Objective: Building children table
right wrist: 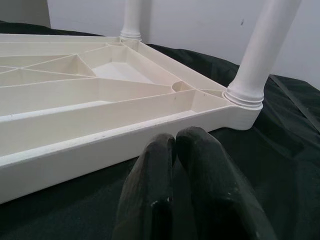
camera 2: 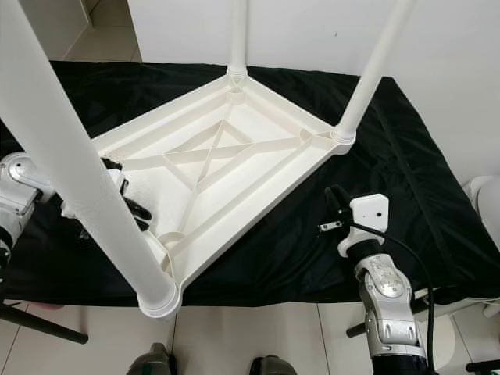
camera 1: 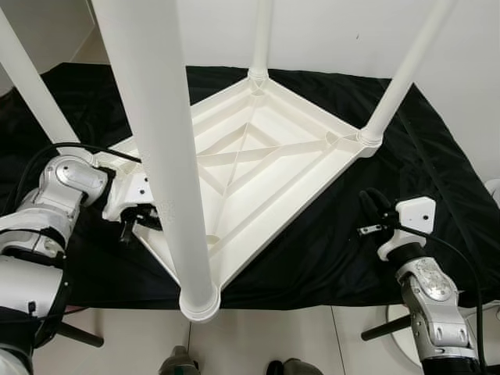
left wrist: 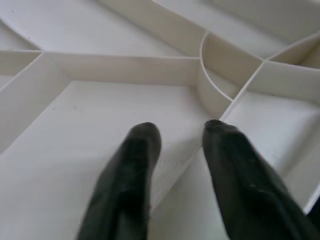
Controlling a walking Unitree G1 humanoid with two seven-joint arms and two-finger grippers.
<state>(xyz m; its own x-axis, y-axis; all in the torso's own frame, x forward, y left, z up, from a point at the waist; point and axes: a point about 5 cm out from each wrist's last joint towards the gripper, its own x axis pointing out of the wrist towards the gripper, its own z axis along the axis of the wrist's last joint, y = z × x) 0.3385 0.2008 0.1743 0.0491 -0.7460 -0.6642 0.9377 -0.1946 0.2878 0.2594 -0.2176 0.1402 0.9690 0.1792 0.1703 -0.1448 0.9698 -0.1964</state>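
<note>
Left eye view: tabletop (camera 1: 266,148) upside down on black cloth (camera 1: 406,180), four legs (camera 1: 160,148) up; left gripper (left wrist: 177,137) parted, empty, over inner ribs; right gripper (right wrist: 175,145) closed, empty, beside rim — brace frame, check near leg seated.

It looked like a plain room in a home: a pale tiled floor (camera 1: 266,336) ran up to a bare white wall (camera 1: 328,35) at the far side, and a black cloth (camera 2: 406,172) lay spread over a table.
</note>
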